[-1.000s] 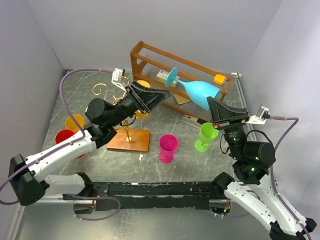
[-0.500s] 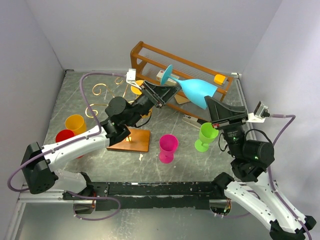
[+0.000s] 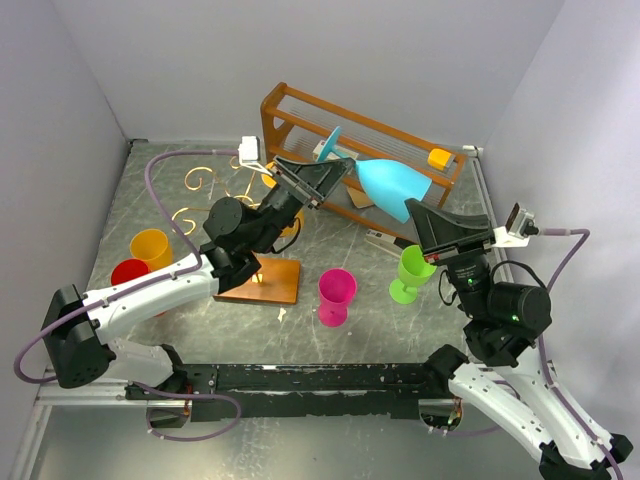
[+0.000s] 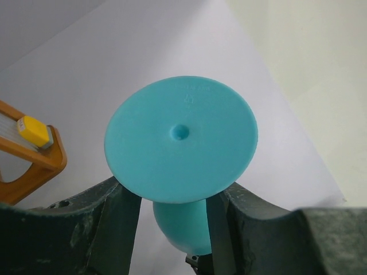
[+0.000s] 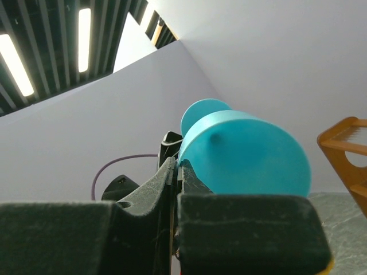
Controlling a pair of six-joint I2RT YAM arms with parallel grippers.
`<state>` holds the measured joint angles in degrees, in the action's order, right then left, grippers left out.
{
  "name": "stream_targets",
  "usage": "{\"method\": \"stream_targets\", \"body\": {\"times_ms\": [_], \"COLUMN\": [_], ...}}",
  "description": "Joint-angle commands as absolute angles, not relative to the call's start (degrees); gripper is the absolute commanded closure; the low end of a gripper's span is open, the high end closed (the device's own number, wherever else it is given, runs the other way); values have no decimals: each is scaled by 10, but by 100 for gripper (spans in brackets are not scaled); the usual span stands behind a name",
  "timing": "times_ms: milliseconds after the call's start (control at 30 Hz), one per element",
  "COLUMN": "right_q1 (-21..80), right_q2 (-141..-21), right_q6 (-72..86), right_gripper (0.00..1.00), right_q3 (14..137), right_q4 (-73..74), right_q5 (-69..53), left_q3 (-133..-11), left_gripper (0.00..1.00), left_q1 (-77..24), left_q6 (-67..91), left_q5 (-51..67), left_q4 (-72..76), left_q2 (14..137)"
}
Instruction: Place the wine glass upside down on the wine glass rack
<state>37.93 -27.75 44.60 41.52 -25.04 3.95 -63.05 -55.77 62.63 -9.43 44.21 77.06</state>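
The blue wine glass lies on its side in the air in front of the brown shelf, foot toward the left. My right gripper is shut on the rim of its bowl. My left gripper is open, its fingers either side of the stem just behind the round foot, with a gap showing. The wine glass rack stands under my left arm: its wooden base and gold scroll arms show, the stem is mostly hidden.
The brown wooden shelf stands at the back, with a yellow block on it. A magenta cup and a green cup stand in the middle. An orange cup and a red cup stand at the left.
My left arm has moved slightly right and toward the shelf until its open fingers straddle the glass stem. The right gripper has brought the glass slightly left, still holding it.
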Motion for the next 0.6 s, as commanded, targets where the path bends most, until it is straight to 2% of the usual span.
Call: {"method": "stream_targets", "body": {"times_ms": [0, 333, 467, 567], "right_q1": [380, 380, 380, 380], "right_q2": [-278, -290, -289, -288], "right_q6": [454, 468, 476, 481], "right_gripper": [100, 100, 100, 100], "right_q3": [415, 415, 410, 405], "right_q4": [-250, -245, -235, -231], "right_q5": [-2, -54, -56, -54], "left_q3": [-635, -646, -646, -646], "left_gripper": [45, 56, 66, 77], "left_q1": [-562, -562, -562, -562], "left_q6": [628, 631, 629, 624], "left_q5": [-110, -103, -96, -95], "left_q4": [487, 510, 516, 514], "left_q2": [765, 779, 779, 776]}}
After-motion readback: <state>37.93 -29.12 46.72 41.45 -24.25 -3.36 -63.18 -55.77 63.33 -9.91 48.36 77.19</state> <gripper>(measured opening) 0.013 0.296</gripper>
